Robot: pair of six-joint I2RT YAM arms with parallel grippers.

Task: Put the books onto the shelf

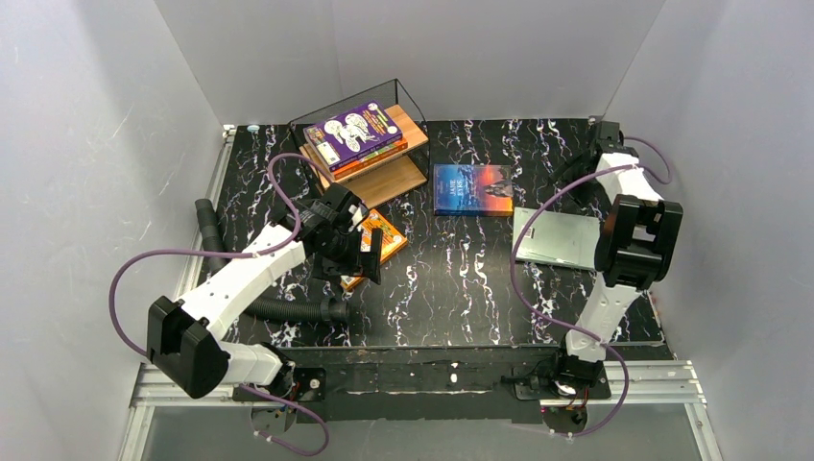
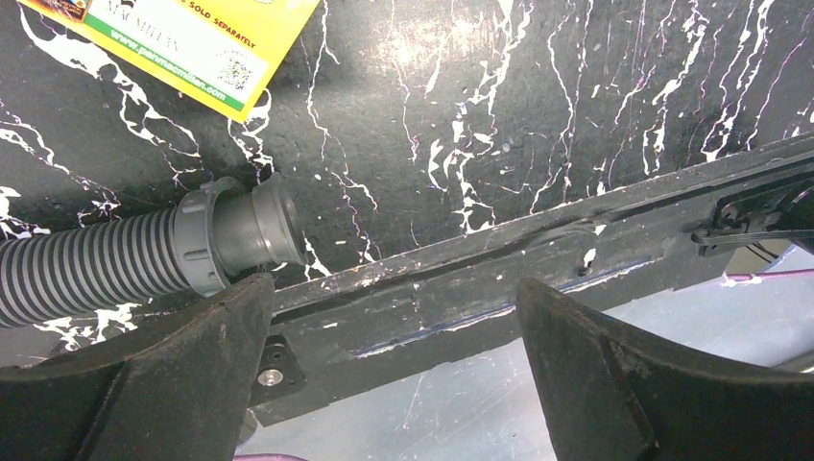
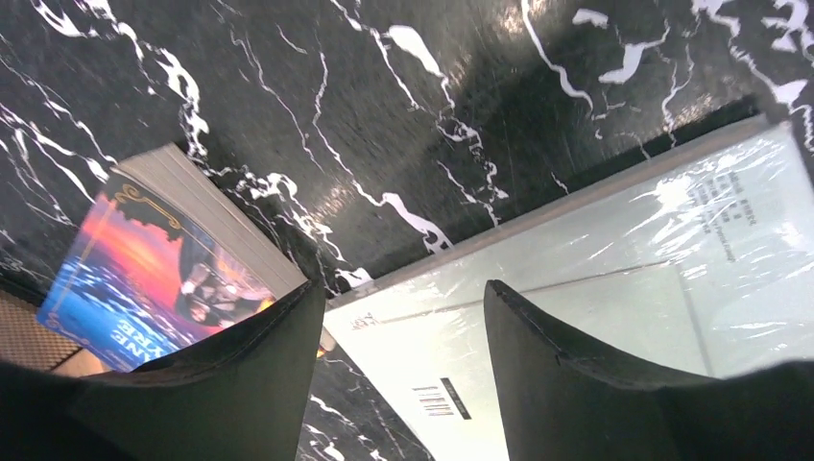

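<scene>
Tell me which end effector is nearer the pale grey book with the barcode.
Right. The right end effector hangs open over an edge of the pale grey book; the left end effector is across the table, open by the orange book.

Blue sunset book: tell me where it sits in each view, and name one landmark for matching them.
Top external: the blue book lies flat on the table, right of centre, just right of the shelf.
Left wrist: not in it.
Right wrist: the book is at lower left, cover up.
Landmark: the pale grey book beside it, in the top and right wrist views.
</scene>
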